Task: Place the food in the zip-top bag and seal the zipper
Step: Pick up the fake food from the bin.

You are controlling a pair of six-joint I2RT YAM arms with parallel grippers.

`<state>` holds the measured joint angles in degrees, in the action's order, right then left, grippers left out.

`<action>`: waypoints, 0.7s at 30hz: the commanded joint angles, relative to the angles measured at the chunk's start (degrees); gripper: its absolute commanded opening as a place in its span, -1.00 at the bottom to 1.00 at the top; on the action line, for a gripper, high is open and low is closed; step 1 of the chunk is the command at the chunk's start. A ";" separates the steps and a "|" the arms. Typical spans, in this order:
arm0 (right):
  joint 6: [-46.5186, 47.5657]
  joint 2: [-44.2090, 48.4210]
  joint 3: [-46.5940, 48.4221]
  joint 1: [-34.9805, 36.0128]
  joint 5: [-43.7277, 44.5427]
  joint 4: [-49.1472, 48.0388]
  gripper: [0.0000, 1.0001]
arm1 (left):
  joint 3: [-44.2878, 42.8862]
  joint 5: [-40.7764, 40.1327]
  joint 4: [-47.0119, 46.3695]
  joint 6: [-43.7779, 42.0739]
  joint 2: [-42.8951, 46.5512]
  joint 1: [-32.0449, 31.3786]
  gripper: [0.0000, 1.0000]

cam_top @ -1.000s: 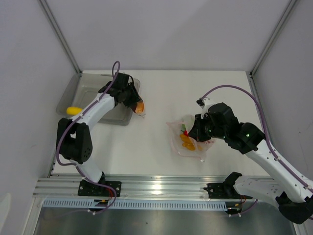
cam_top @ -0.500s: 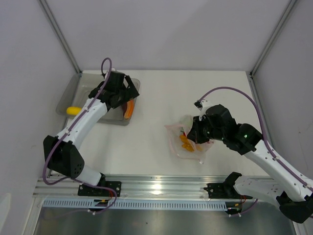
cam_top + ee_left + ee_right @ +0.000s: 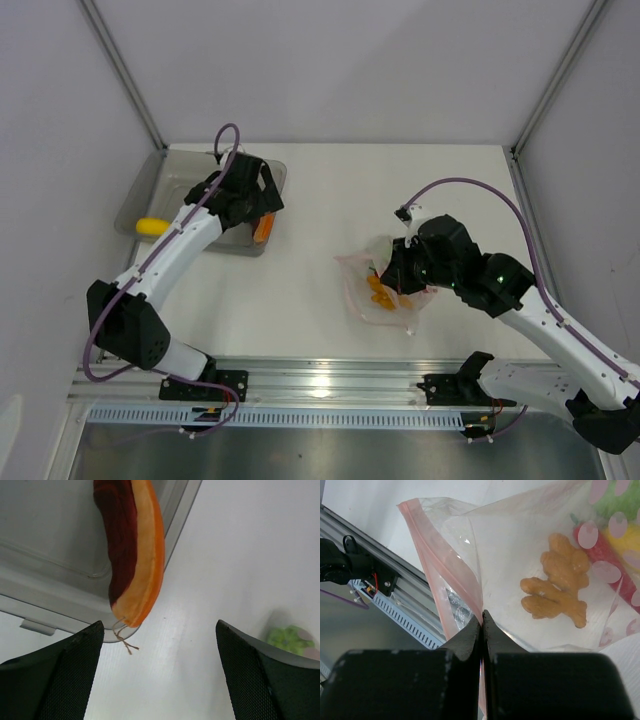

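The orange-red slice (image 3: 263, 228) (image 3: 132, 550) lies against the right wall of the grey tray (image 3: 185, 185) (image 3: 50, 540). My left gripper (image 3: 256, 207) (image 3: 159, 630) hovers over it, open and empty. A yellow piece (image 3: 150, 226) rests at the tray's left edge. The zip-top bag (image 3: 360, 295) (image 3: 510, 545) lies right of centre on the table. It holds orange bits (image 3: 560, 587), a red chili (image 3: 610, 565) and green (image 3: 620, 505) and yellow (image 3: 630, 545) pieces. My right gripper (image 3: 393, 272) (image 3: 482, 615) is shut on the bag's zipper (image 3: 445, 560), holding the mouth up.
The aluminium rail (image 3: 320, 385) runs along the near table edge, close in front of the bag. Walls and frame posts (image 3: 125, 75) enclose the table at back and sides. A green piece (image 3: 290, 637) shows at the far right of the left wrist view.
My left gripper carried the slice back from beyond the tray's right edge, opened and let it go in the tray. The right gripper has stayed shut on the bag.
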<state>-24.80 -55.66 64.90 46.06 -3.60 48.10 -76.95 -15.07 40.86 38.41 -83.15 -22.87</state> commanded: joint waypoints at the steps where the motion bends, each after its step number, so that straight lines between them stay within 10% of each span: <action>1: -0.69 0.64 0.14 0.34 1.13 -1.16 -1.00 | -2.33 -4.44 4.75 -3.87 -2.18 -0.15 0.85; 21: 0.01 1.08 -0.30 0.43 1.66 -0.99 -1.00 | -6.55 -0.84 3.17 -6.86 -14.22 -0.95 0.28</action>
<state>-24.97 -55.48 64.51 46.28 -3.05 48.01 -80.64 -17.12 45.06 32.77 -96.44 -23.35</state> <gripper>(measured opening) 0.003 0.645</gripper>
